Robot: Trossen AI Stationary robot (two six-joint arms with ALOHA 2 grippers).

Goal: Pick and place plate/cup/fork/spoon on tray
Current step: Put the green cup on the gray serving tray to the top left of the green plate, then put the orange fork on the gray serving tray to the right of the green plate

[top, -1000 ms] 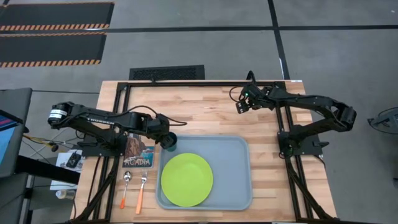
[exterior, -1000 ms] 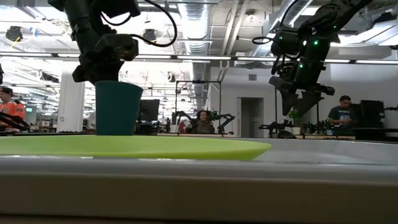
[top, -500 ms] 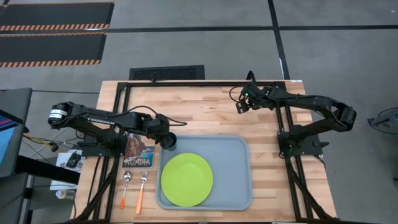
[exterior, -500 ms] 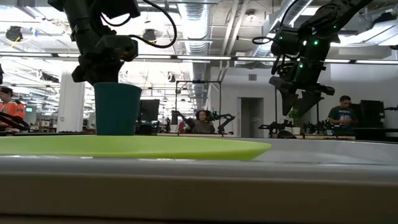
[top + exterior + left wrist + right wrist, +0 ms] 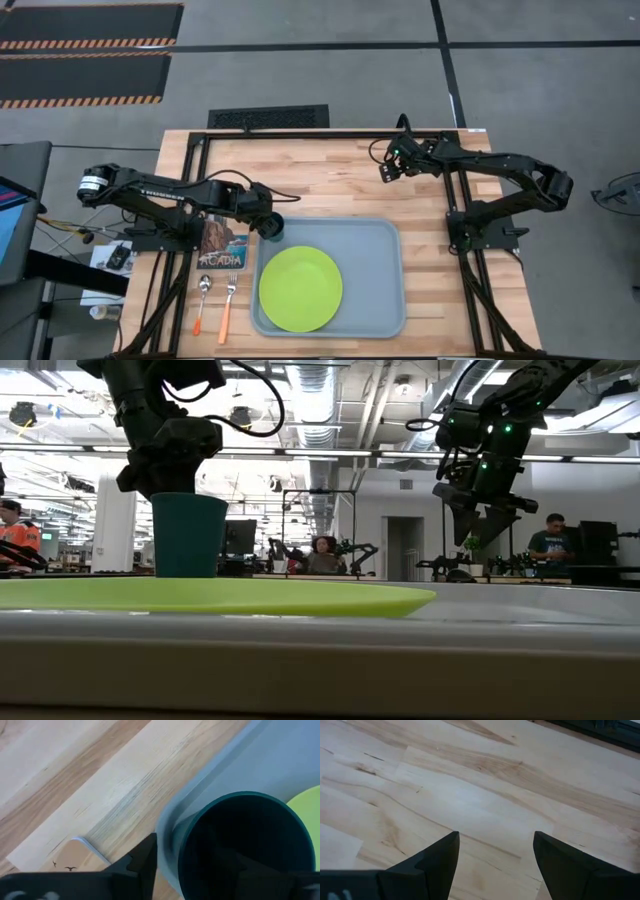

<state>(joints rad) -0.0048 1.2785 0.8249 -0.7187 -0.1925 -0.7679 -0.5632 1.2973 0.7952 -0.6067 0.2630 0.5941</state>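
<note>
The dark teal cup [image 5: 276, 229] stands upright in the far left corner of the pale grey-blue tray [image 5: 375, 270]; the plate hides its base in the low view [image 5: 188, 535]. The lime-green plate [image 5: 300, 290] lies flat in the tray. My left gripper [image 5: 268, 226] is right above the cup's rim, slightly open. One finger [image 5: 145, 862] stands outside the cup's wall [image 5: 180, 850], with a strip of tray rim showing between them. The spoon [image 5: 201, 298] and fork [image 5: 227, 305] lie on the table left of the tray. My right gripper [image 5: 385, 170] hangs open and empty over the far table. My left gripper comes at the cup's rim [image 5: 210, 807] from above. Its outer finger stands clear of the wall. The other finger does not show against the cup's dark inside, so I cannot tell whether the gripper touches the cup.
A picture card reading ACADIA [image 5: 221, 250] lies on the table left of the tray, beyond the spoon and fork. The tray's right half is bare. Bare wood lies under my right gripper [image 5: 495, 860]. People and other robot arms show in the room behind.
My left gripper has opened a little over the tray's far left corner, and has otherwise stayed still. My right arm has not moved.
</note>
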